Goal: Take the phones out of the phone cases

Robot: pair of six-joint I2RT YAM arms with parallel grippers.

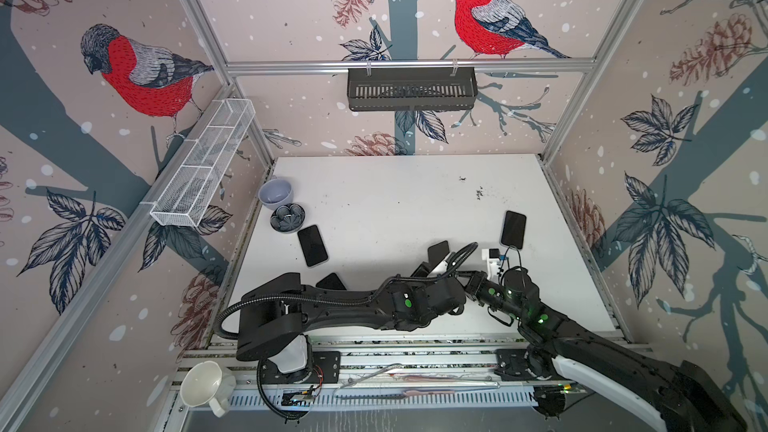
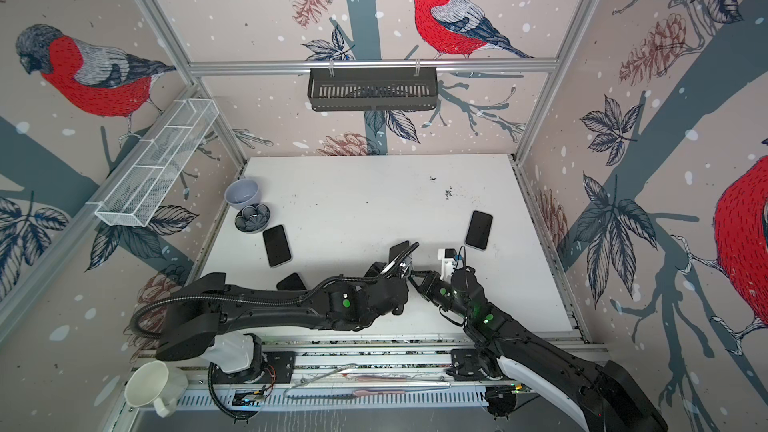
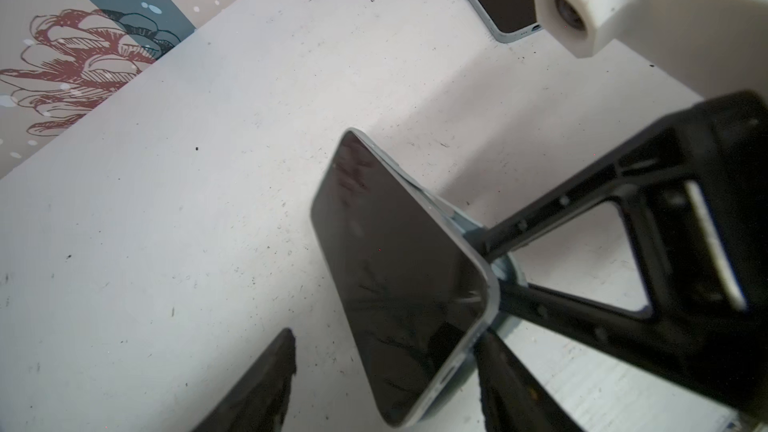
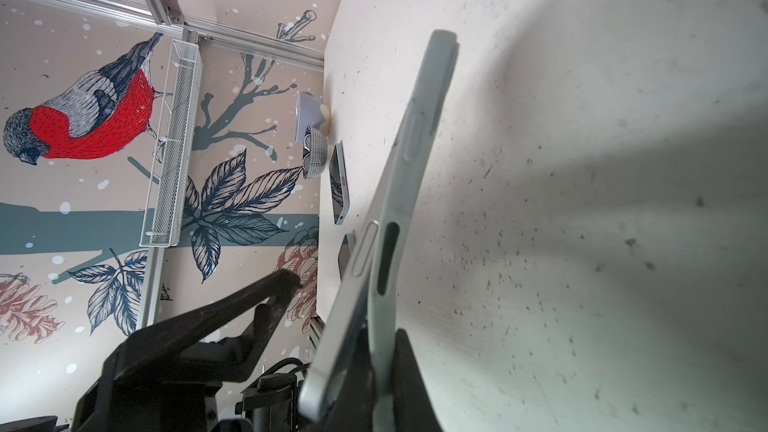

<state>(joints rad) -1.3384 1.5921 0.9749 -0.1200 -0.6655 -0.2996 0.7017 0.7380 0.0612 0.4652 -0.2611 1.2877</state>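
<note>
We see the right gripper (image 3: 493, 271) pinched together on the rim of the blue-grey phone case (image 4: 428, 97), one finger wedged between case and phone. The left gripper (image 3: 386, 334) has its jaws apart, a finger on either side of the phone (image 3: 395, 268), with a gap showing on the screen side. The phone stands tilted above the white table (image 1: 395, 201), dark screen outward, only partly seated in the case: near the right fingers its edge stands clear of the case, while farther along the two lie together.

Outward, a flat phone (image 1: 312, 245) lies just beside a small patterned bowl (image 1: 287, 218), whose contents we cannot tell. A lilac bowl (image 1: 276, 193) sits just behind it, its inside bare. A half-hidden phone (image 1: 331, 282) lies partly under the left arm, and a right-hand phone (image 1: 513, 229) rests well apart. The white wire basket (image 1: 203, 164) on the left wall is empty; we cannot make out what the black slatted basket (image 1: 411, 89) on the rear rail holds. A white mug (image 1: 205, 386) stands upright at the front rail
</note>
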